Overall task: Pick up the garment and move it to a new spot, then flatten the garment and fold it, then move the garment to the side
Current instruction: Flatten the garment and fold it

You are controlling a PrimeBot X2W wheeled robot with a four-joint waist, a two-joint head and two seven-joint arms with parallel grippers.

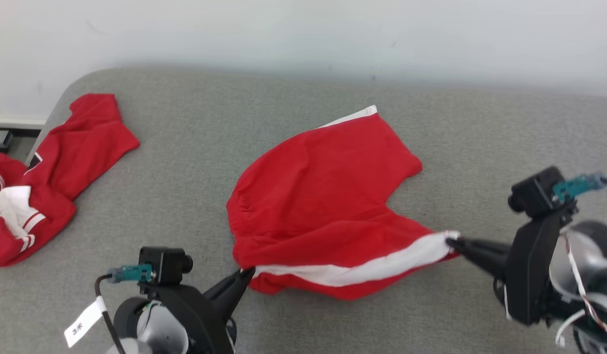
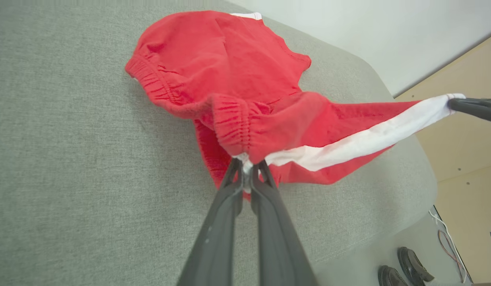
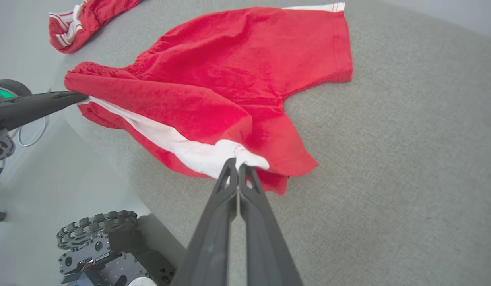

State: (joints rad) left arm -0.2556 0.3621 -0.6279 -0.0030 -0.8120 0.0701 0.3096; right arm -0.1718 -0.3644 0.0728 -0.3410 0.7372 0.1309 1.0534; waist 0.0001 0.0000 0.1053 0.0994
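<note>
Both ends of the white stripe (image 1: 362,268) on the red shorts (image 1: 318,196) are pinched: the left tool (image 1: 248,273) is clamped on the waistband end, the right tool (image 1: 450,240) on the leg hem. That edge hangs lifted between them, and the rest lies mid-table (image 1: 480,137). Another red garment (image 1: 62,167) lies crumpled at the left edge.

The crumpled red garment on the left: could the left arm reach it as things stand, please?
Probably not yet: the left gripper is shut on the red shorts, though the grey surface towards the crumpled garment looks free.
</note>
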